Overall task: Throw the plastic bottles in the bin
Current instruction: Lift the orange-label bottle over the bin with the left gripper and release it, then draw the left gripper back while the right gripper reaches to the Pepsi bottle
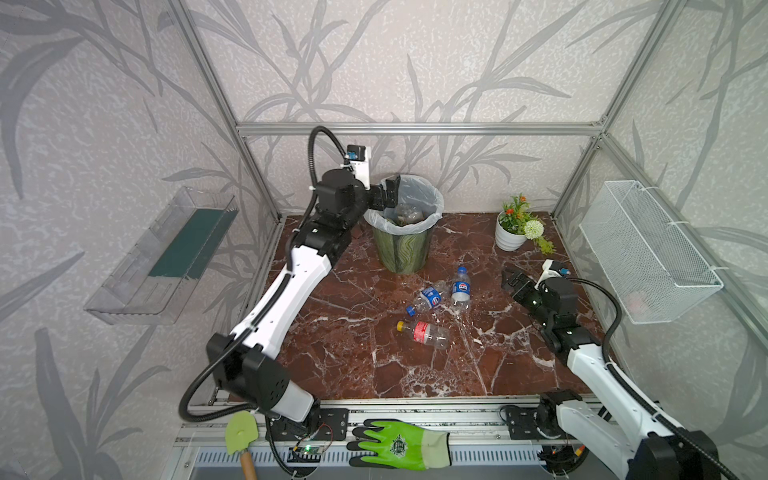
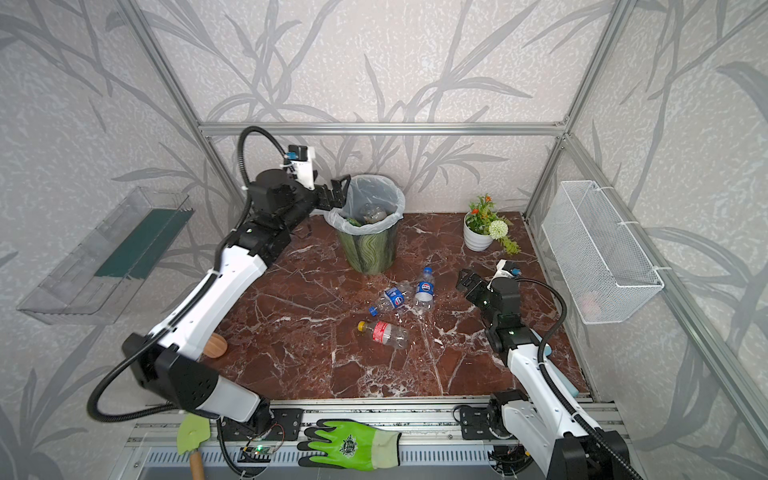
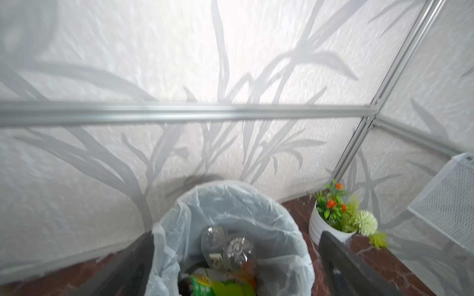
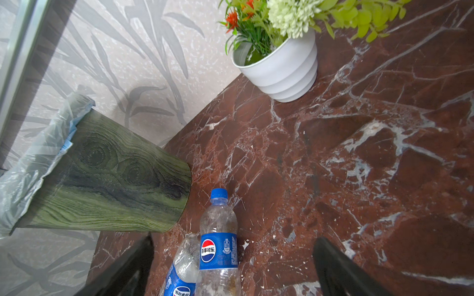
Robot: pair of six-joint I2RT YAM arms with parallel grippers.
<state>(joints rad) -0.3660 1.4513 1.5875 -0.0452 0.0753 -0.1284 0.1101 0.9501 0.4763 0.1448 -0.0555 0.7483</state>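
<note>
The bin (image 1: 404, 253) (image 2: 369, 251) stands at the back of the marble table, green-striped with a white liner over its rim (image 3: 230, 194). Inside it lie clear plastic bottles (image 3: 237, 252) (image 1: 409, 214) and a green-wrapped one (image 3: 220, 287). My left gripper (image 1: 390, 192) (image 2: 338, 189) (image 3: 236, 239) hovers open over the bin's left rim, holding nothing. Three bottles lie on the table: two with blue labels (image 1: 460, 289) (image 1: 430, 298) (image 4: 218, 251) and one with a red label (image 1: 426, 332) (image 2: 384, 331). My right gripper (image 1: 509, 279) (image 2: 465, 279) (image 4: 234, 246) is open, just right of the blue-labelled pair.
A white flowerpot (image 1: 509, 240) (image 4: 284, 74) stands at the back right. A wire mesh basket (image 1: 648, 253) hangs on the right wall and a clear shelf (image 1: 166, 257) on the left. A green glove (image 1: 399, 444) and a small trowel (image 1: 241, 432) lie on the front rail.
</note>
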